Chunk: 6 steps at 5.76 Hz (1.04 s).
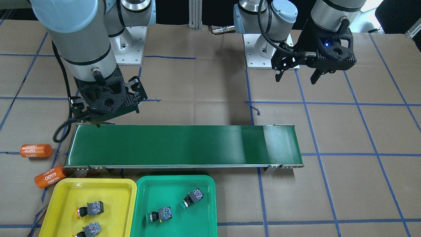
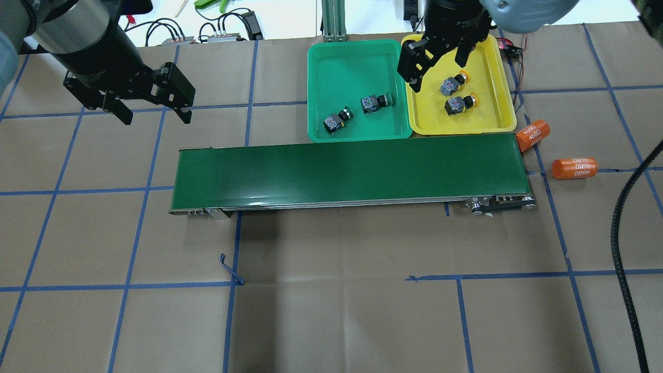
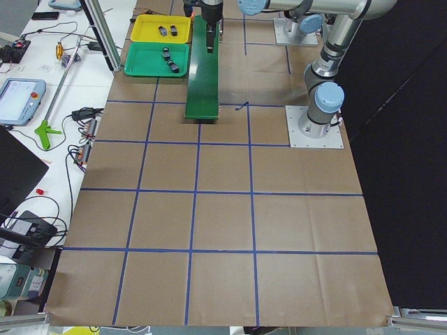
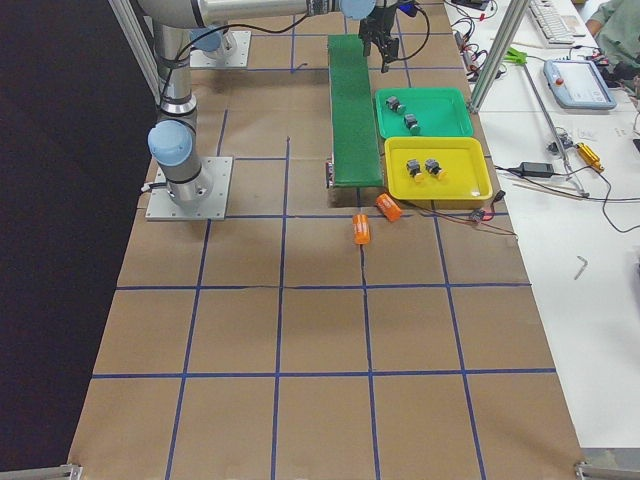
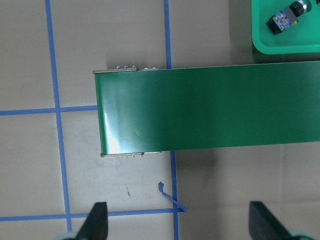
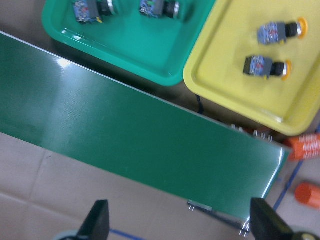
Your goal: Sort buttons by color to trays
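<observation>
Two yellow-capped buttons lie in the yellow tray. They also show in the overhead view. Two green-capped buttons lie in the green tray, and show in the overhead view too. My right gripper is open and empty, high over the belt, near its yellow-tray end. In its wrist view both trays lie below. My left gripper is open and empty, above the belt's edge, just short of its far end.
A long dark-green conveyor belt lies between the robot and the trays. Two orange cylinders marked 4680 lie on the paper beside the yellow tray. Cables and tools sit beyond the table's far edge.
</observation>
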{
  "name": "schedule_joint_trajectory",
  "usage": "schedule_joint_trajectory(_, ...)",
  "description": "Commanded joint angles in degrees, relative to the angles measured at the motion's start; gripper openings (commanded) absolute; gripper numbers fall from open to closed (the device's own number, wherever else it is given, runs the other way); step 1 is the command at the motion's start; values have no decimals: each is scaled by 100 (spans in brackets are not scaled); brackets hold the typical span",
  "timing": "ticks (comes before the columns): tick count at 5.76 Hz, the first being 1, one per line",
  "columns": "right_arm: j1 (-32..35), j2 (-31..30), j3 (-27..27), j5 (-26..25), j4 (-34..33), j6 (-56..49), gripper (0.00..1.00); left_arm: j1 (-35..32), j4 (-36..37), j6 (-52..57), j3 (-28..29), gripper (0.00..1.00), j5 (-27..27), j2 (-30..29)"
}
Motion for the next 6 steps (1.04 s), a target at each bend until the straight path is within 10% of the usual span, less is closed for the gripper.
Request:
schedule_joint_trajectory(1, -280, -422, 1, 67, 1061, 1215, 100, 1, 2, 48, -25, 98, -4, 6)
schedule_joint_trajectory(6, -527, -740, 484, 401, 503, 1128, 100, -7, 2, 39, -51, 98, 23, 50)
